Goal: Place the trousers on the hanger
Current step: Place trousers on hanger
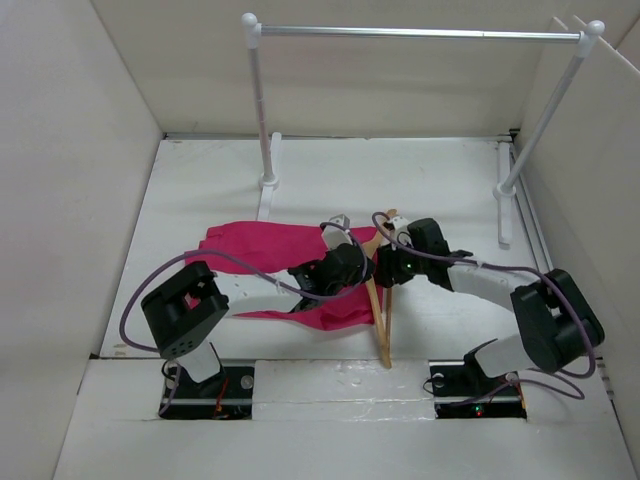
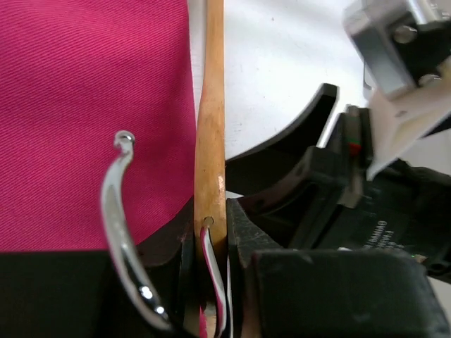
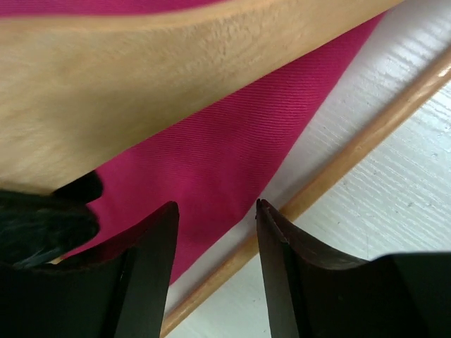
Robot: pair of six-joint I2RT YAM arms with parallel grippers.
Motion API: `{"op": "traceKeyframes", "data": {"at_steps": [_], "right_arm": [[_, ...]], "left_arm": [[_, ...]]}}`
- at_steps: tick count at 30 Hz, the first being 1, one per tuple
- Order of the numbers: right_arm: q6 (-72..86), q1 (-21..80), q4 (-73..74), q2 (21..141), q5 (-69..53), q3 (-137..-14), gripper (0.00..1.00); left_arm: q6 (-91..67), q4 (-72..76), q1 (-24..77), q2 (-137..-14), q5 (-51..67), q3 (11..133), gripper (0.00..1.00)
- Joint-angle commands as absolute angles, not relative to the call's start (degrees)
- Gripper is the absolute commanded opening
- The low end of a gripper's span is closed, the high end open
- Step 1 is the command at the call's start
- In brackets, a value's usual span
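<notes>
The magenta trousers (image 1: 255, 245) lie flat on the table, one end reaching under the tan wooden hanger (image 1: 383, 315). My left gripper (image 1: 350, 262) is shut on the hanger near its top. In the left wrist view its jaws (image 2: 211, 229) pinch the wooden arm (image 2: 210, 134), with the metal hook (image 2: 118, 211) curving just left over the trousers (image 2: 84, 105). My right gripper (image 1: 385, 265) faces it from the right. It stands open (image 3: 215, 211) above the trousers' edge (image 3: 218, 155) and the thin crossbar (image 3: 338, 169), under the hanger's broad arm (image 3: 127, 84).
A silver rail (image 1: 420, 33) on white posts (image 1: 262, 120) stands at the back of the table. White walls close in the left, right and far sides. The right gripper's black body (image 2: 338, 197) sits close beside my left fingers.
</notes>
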State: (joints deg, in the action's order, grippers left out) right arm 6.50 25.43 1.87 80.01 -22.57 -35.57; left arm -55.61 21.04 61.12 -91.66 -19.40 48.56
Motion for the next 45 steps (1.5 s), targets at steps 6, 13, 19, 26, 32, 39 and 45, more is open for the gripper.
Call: {"op": "traceKeyframes", "data": {"at_steps": [6,13,19,26,32,39,45], "right_arm": [[9.40,29.79,-6.07,85.51,-12.23,-36.12,0.59],[12.92,31.82,-12.30,86.41,-17.75,-33.32,0.07],[10.12,25.16,-5.83,72.81,-19.85,-35.32,0.00],[0.80,10.85,13.26,63.55,-25.57,-40.69,0.00],[-6.59,-4.38,18.27,61.34,-31.37,-41.04,0.00],[-8.88,-11.78,18.12,67.84,-34.81,-44.65,0.00],[-7.39,-7.04,13.63,72.51,-32.87,-43.51,0.00]], "left_arm": [[-55.37,23.91,60.29,-95.53,-22.67,49.92,0.00],[-52.39,20.66,59.77,-96.59,-24.96,51.06,0.00],[-47.65,16.97,59.24,-93.44,-28.38,49.84,0.00],[-43.87,15.82,56.78,-91.24,-29.00,47.20,0.00],[-42.10,14.68,54.23,-88.51,-29.01,43.60,0.00],[-37.62,15.82,50.71,-83.76,-27.95,39.90,0.00],[-38.58,16.35,53.43,-82.79,-26.02,43.24,0.00]]}}
